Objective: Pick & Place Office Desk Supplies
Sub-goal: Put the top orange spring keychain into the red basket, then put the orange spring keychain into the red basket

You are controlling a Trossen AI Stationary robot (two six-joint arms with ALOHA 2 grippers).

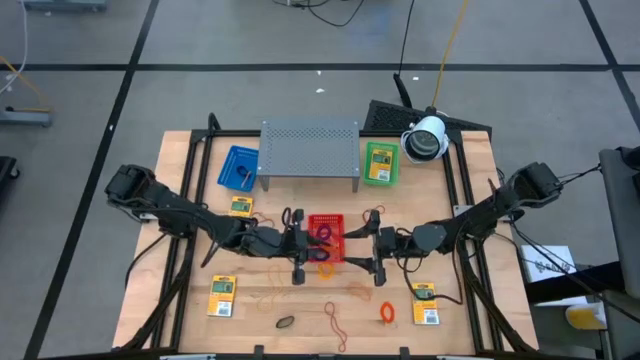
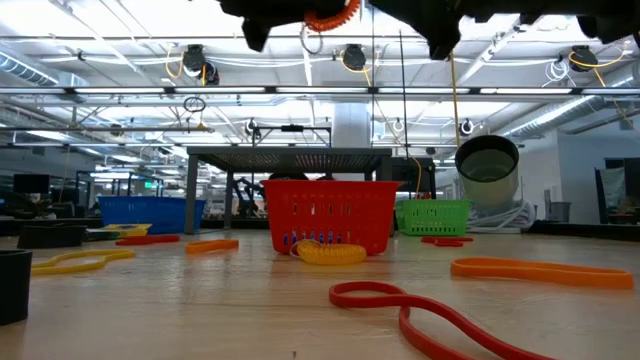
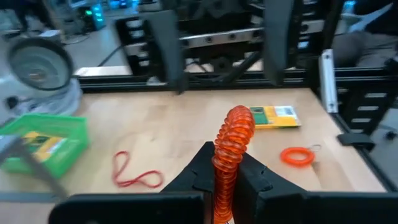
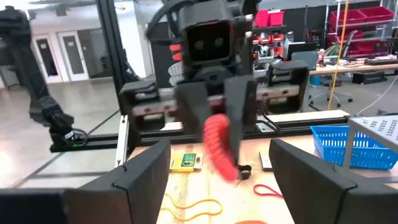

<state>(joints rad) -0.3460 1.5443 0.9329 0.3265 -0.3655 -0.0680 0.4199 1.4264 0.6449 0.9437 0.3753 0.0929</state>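
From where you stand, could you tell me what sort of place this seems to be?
Probably a robotics lab or workshop: the wooden table sits in a black metal frame, a white open-ended cylinder is at its far edge, and the low view shows open ceiling trusses with industrial lights.

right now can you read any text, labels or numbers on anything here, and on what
None can be read.
Yellow-and-green packets: printing on their faces, too small in the high view.
Packet in the green basket: label blurred.
Packet beyond the orange coiled band in the left gripper: label blurred.
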